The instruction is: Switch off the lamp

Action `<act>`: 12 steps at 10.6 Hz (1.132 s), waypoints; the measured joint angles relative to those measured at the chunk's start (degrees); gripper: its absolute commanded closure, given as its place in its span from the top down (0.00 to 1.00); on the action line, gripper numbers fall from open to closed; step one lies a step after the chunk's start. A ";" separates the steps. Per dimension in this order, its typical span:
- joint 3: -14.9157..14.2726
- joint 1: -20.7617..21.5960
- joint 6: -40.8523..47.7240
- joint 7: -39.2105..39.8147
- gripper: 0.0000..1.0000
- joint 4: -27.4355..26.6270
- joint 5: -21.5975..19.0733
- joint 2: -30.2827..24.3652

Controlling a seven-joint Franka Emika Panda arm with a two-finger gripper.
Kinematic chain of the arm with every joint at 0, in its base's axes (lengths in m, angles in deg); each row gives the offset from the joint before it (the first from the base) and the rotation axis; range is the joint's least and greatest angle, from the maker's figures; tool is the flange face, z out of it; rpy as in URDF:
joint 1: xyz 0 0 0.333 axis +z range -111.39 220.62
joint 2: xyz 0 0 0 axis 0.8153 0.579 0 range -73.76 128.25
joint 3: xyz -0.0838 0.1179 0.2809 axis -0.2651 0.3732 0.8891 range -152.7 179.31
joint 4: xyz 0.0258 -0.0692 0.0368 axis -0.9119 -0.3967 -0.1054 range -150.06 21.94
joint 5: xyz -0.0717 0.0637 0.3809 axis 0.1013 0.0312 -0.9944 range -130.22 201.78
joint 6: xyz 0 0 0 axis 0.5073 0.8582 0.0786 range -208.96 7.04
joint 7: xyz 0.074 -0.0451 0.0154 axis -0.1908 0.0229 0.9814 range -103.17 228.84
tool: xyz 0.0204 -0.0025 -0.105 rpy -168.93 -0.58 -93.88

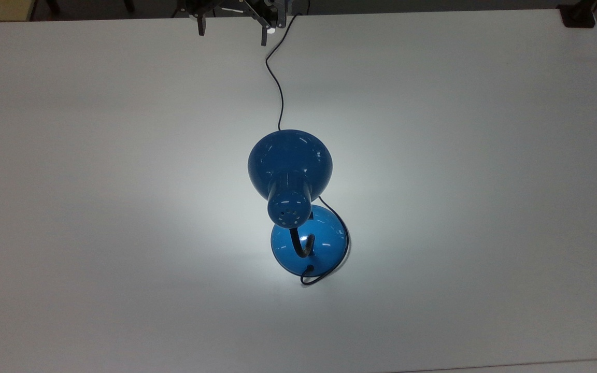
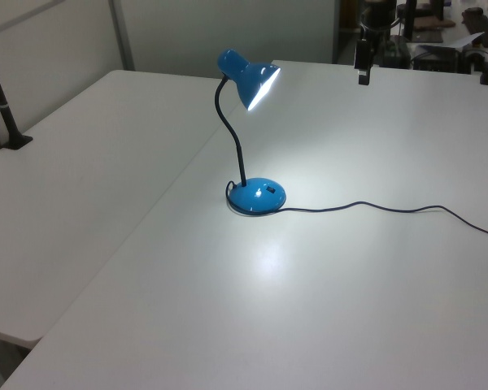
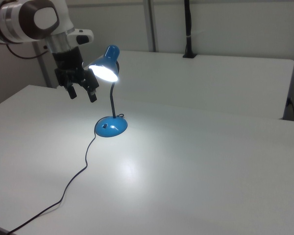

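Note:
The lamp stands lit near the middle of the white table (image 1: 96, 207), casting a bright patch. Its blue shade (image 1: 290, 163) (image 2: 248, 75) (image 3: 105, 66) hangs on a black gooseneck (image 2: 232, 130) above the round blue base (image 1: 309, 241) (image 2: 257, 195) (image 3: 110, 127). A small dark switch (image 2: 270, 189) (image 3: 105, 126) sits on the base. My gripper (image 1: 232, 30) (image 3: 82, 94) hovers open and holds nothing. It is at the top view's upper edge, well away from the base, and just left of the shade in the right view. It also appears in the left view as the gripper (image 2: 363, 73).
The thin black cord (image 1: 278, 88) (image 2: 374, 205) (image 3: 83, 161) runs from the base across the table under the gripper. A black clamped post (image 2: 8, 122) (image 3: 187, 29) stands at the edge of the adjoining table. A black clamp (image 1: 576, 15) sits at the top view's upper right corner.

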 measured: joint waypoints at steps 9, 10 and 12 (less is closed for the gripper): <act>-0.06 -0.55 0.00 3.53 0.00 0.00 -0.01 0.00; -0.09 -0.97 0.00 4.06 0.00 0.00 -0.02 0.00; -0.09 -1.29 0.00 4.46 0.00 0.00 -0.05 0.00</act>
